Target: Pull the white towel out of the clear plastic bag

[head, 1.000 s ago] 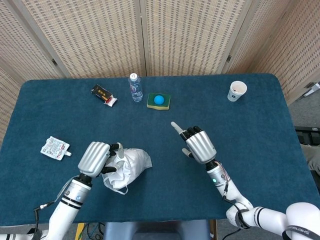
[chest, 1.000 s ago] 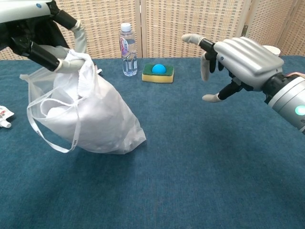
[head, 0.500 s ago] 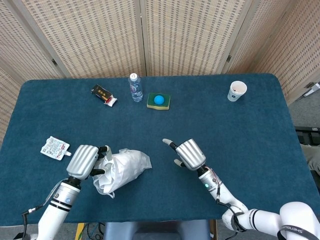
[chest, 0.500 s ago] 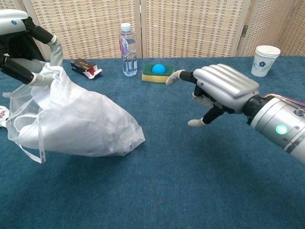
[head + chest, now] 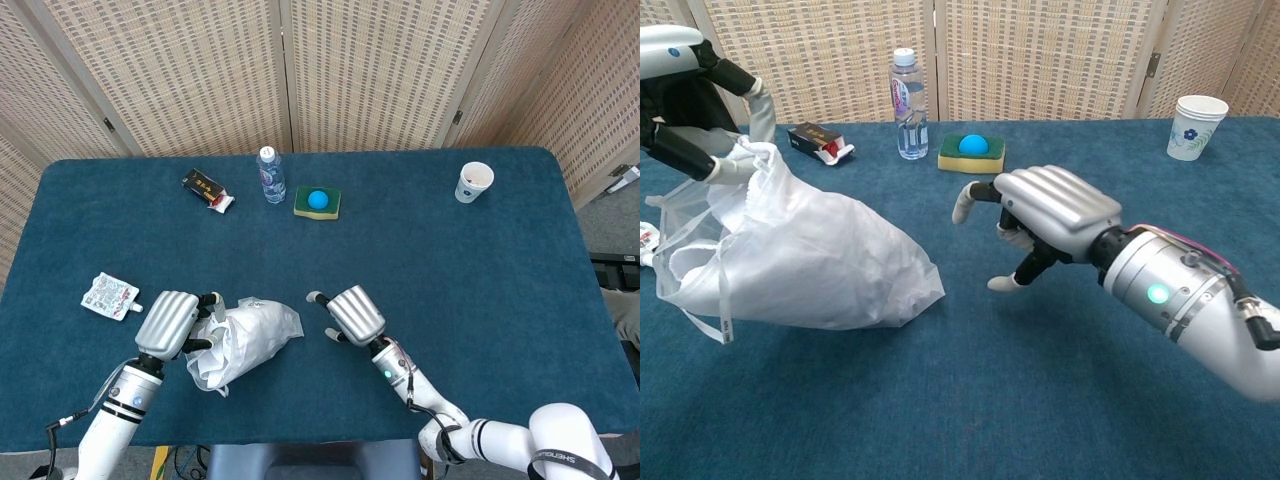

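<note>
The clear plastic bag (image 5: 805, 255) lies on its side on the blue table, bulging with the white towel (image 5: 700, 265) inside; it shows too in the head view as the bag (image 5: 250, 335). My left hand (image 5: 690, 120) grips the bag's mouth at its upper left, seen from above as the left hand (image 5: 170, 320). My right hand (image 5: 1045, 215) hovers open just right of the bag's closed end, fingers spread toward it, a short gap between them; from above the right hand (image 5: 350, 313) sits beside the bag.
At the back stand a water bottle (image 5: 905, 100), a yellow-green sponge with a blue ball (image 5: 972, 152) and a small dark box (image 5: 818, 140). A paper cup (image 5: 1195, 125) is far right. A flat snack packet (image 5: 110, 295) lies left of my left hand.
My right hand has moved left and down toward the bag over the last second. The left hand lowered the bag's mouth a little, then held still.
</note>
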Robot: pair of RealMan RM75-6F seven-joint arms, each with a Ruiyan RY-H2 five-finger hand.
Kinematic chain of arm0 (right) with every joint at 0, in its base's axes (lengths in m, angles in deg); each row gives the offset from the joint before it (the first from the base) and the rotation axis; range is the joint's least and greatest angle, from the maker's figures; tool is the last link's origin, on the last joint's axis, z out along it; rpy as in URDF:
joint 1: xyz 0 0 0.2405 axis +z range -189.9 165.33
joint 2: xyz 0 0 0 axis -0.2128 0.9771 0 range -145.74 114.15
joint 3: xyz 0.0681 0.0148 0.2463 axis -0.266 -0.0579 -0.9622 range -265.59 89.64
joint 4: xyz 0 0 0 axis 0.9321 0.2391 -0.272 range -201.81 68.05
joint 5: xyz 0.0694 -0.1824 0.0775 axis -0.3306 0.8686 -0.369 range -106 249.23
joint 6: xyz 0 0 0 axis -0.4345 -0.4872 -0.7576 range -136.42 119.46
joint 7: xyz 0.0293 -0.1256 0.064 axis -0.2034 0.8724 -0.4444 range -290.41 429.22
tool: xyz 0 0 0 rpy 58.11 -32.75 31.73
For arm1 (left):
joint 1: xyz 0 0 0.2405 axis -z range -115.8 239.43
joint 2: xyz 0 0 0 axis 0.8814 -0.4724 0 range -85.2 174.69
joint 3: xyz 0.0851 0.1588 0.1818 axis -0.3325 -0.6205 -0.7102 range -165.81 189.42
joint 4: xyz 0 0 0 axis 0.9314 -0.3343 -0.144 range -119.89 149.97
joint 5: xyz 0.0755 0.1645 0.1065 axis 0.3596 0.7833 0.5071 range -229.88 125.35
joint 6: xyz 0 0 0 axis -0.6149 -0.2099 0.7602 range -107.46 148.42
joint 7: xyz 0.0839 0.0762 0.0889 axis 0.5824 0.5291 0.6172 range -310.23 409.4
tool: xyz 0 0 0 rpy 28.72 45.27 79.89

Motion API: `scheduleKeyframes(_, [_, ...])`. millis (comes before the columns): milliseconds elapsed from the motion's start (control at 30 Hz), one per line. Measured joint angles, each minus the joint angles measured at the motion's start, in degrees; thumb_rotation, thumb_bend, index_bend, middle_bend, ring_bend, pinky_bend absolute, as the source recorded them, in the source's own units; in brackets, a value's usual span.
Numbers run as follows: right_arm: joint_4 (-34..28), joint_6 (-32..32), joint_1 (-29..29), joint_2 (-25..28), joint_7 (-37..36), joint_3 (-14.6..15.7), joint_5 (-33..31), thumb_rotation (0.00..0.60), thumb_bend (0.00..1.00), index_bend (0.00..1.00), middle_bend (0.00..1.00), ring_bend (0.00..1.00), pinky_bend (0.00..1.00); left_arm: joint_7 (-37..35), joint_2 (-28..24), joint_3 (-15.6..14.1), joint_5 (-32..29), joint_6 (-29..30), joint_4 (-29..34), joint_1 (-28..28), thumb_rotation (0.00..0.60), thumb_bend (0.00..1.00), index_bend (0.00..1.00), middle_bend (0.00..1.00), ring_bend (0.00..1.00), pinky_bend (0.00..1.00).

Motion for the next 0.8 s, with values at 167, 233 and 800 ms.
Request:
scheduleKeyframes(167, [2.37, 1.43, 0.86, -3.57, 0.2, -1.29, -1.73, 0.6, 0.0, 0.41, 1.0, 1.0, 1.0, -0.4, 0.29, 0.06, 0.06, 0.13, -0.1, -0.4, 0.6, 0.74, 0.82, 1.0, 1.0, 1.0])
scheduleKeyframes(233, [3.2, 1.73, 1.14, -4.7, 0.51, -1.8, -2.32, 0.6, 0.0, 0.43, 1.0, 1.0, 1.0, -0.55, 0.46, -0.01, 0.17, 0.14, -0.27, -0.61, 0.6, 0.74, 0.82, 1.0, 1.0, 1.0])
scheduleKeyframes(800, [4.04, 7.63, 2.85, -10.07, 2.69, -6.96, -11.16, 0.6, 0.12, 0.5, 1.0, 1.0, 1.0, -0.92, 0.82, 0.42, 0.83, -0.28, -0.53, -1.14, 0.6, 0.73, 0.82, 1.0, 1.0, 1.0])
